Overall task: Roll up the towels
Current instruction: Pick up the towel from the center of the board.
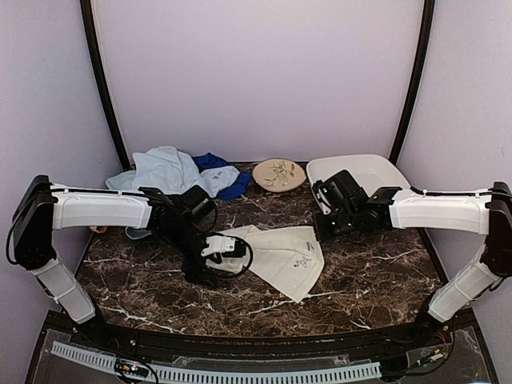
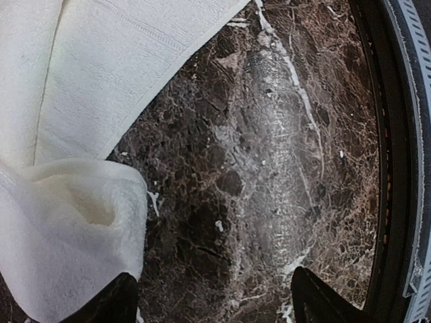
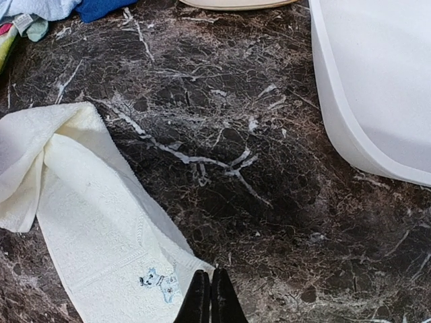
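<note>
Now, cream towel [image 1: 280, 254] corner curled beside spread left jaws; right jaws clenched by its edge, bare marble [image 3: 222, 134] beyond

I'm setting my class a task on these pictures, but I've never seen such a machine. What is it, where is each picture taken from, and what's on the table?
Two robot arms with two-finger grippers, meant to roll towels. One picture looks down from above; the other two come from cameras on each wrist. On the table lie a cream towel, a pile of towels, a plate and a tub. The left gripper is open, empty; the right gripper is shut at the towel's corner.
</note>
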Tool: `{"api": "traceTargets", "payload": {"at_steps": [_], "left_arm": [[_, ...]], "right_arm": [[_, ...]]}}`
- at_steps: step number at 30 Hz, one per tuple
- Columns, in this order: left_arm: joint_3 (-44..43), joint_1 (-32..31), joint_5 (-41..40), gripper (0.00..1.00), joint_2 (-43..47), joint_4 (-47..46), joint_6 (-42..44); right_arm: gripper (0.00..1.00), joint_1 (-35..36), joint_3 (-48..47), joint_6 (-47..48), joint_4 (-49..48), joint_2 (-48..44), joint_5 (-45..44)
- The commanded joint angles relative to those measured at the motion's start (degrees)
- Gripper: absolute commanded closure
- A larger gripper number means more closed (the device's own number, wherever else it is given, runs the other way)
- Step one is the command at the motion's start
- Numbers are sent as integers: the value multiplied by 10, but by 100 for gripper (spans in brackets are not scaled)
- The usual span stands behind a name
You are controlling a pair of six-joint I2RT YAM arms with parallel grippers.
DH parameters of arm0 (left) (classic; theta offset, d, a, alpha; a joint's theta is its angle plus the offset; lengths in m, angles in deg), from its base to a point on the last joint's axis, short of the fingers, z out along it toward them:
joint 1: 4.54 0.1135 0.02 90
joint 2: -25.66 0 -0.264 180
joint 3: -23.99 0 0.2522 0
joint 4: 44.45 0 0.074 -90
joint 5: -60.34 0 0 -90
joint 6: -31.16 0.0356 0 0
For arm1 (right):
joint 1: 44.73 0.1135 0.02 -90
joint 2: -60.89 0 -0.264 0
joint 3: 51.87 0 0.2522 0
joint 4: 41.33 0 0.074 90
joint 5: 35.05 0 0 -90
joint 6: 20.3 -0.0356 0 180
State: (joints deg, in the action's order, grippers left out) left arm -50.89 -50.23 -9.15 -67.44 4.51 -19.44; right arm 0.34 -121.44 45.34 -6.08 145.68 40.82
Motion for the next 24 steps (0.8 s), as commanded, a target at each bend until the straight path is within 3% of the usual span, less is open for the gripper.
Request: {"api": "traceTargets", "payload": {"at_steps": [1, 5, 8, 10, 13, 17, 24], "left_arm": [[-30, 0, -63, 20, -38, -55, 19], [-41, -1, -105, 24, -66, -95, 16], [-41, -1, -102, 34, -78, -101, 20], [-44, -1, -99, 46, -84, -91, 19], [-49, 5, -109, 80, -79, -76, 18], [-81, 47, -67, 99, -42, -13, 12], [-114, 115, -17, 99, 16, 78, 3]], "right_arm": [[100, -4, -20, -12, -5, 14, 5], [100, -4, -26, -9, 0, 16, 6], [100, -7, -26, -7, 4, 12, 4], [100, -10, -26, -5, 5, 9, 3], [100, -18, -20, -1, 7, -4, 2], [100, -30, -6, 6, 8, -29, 1], [100, -41, 10, 15, 11, -73, 5]]}}
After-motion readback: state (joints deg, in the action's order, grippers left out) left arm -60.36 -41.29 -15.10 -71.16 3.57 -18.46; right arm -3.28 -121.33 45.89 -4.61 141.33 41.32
